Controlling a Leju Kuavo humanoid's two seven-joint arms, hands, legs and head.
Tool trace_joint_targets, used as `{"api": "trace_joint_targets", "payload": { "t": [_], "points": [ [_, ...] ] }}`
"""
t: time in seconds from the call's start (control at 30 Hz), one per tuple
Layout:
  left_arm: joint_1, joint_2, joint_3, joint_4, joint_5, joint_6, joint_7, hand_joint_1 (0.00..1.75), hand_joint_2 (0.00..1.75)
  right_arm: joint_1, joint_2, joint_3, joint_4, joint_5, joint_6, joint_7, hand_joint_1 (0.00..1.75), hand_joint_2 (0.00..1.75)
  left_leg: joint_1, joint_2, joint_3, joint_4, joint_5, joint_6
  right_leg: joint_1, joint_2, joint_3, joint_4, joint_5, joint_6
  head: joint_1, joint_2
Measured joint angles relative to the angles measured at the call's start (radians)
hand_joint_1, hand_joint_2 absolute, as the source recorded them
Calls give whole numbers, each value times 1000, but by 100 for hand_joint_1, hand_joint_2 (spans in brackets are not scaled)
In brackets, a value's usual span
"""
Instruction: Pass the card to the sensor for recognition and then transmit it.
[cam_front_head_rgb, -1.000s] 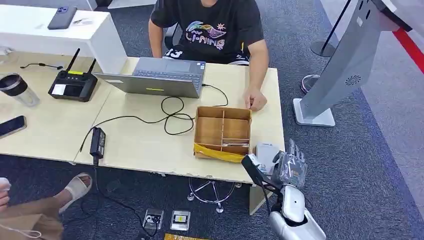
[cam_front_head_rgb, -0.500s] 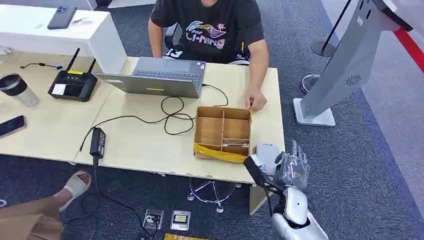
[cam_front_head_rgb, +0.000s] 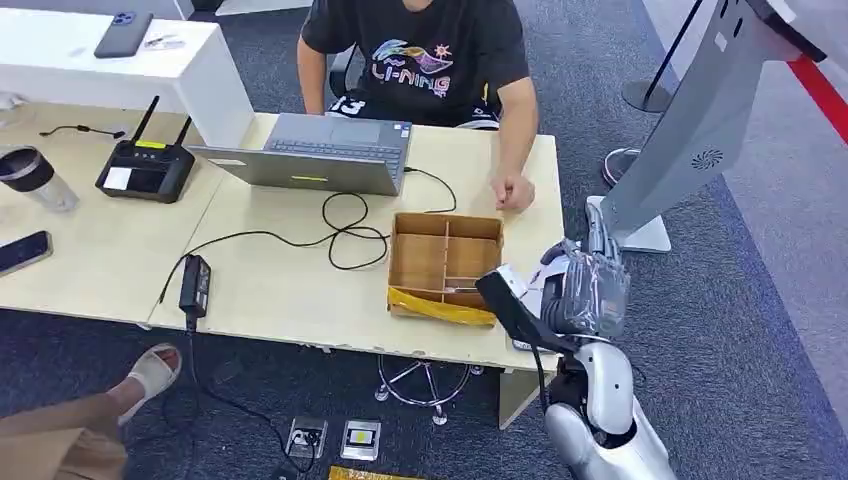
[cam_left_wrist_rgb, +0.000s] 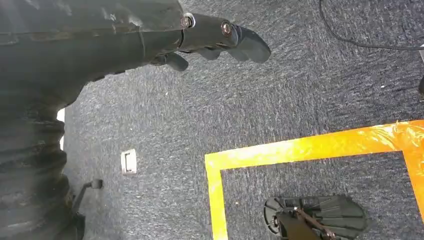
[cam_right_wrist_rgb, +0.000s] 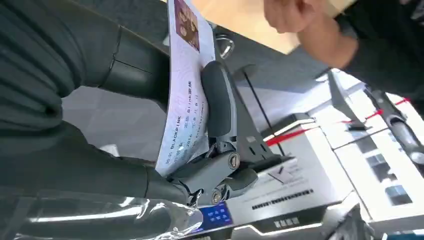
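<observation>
The card (cam_right_wrist_rgb: 185, 95), pale with printed lines of text and a small picture near one end, sat pinched between the thick thumb and the darker fingers (cam_right_wrist_rgb: 216, 100) of the right hand (cam_front_head_rgb: 585, 290). In the head view that hand was raised off the right end of the wooden table (cam_front_head_rgb: 280, 290), fingers pointing up and away from the robot, between the table's edge and the base of a grey slanted kiosk (cam_front_head_rgb: 690, 130) standing on the carpet.

The table was light wood, set against a second one (cam_front_head_rgb: 70, 240) to the left; the floor around them was dark blue-grey carpet (cam_front_head_rgb: 730, 340). On the near table lay one open cardboard box (cam_front_head_rgb: 445, 265) split into compartments, one grey laptop (cam_front_head_rgb: 320, 155), one black power brick (cam_front_head_rgb: 194, 283) and a looping black cable (cam_front_head_rgb: 345, 230). The left table carried one black router (cam_front_head_rgb: 147, 168) with two antennas, one dark tumbler (cam_front_head_rgb: 35, 178) and one phone (cam_front_head_rgb: 22, 252). One person in a black T-shirt (cam_front_head_rgb: 415, 60) sat behind the laptop, a fist (cam_front_head_rgb: 512, 192) resting on the table near the box.

The left hand (cam_left_wrist_rgb: 220, 37) hung over the carpet, fingers open and extended and holding nothing, above a corner of orange floor tape (cam_left_wrist_rgb: 300, 150).
</observation>
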Motion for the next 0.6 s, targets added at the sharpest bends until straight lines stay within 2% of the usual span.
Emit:
{"api": "trace_joint_targets", "payload": {
  "t": [0.13, 0.37, 0.47, 0.6],
  "points": [
    [0, 0, 0, 0, 11, 2, 0, 0, 175, -44, 8, 13, -69, -8, 23, -26, 175, 175, 0, 0, 0, 0, 0, 0, 0, 0, 0, 0, 0, 0, 0, 0],
    [0, 0, 0, 0, 18, -1, -18, 0, 175, -143, 40, 48, -71, -32, 87, -56, 175, 175, 0, 0, -1, 0, 0, 0, 0, 0, 0, 0, 0, 0, 0, 0],
    [-1, 0, -1, 0, 28, 16, -27, 0, 175, -215, 59, 69, -19, -12, 119, -53, 175, 175, 0, 0, -2, 0, 0, 0, 0, 0, -1, 1, 0, 0, 1, 0],
    [-4, -1, 0, 0, 77, 38, -37, 0, 175, -353, 109, 120, 171, 67, 135, -65, 175, 175, 0, -1, -2, 0, 1, 0, 0, -1, -2, 1, 0, 0, 0, 0]
  ]
}}
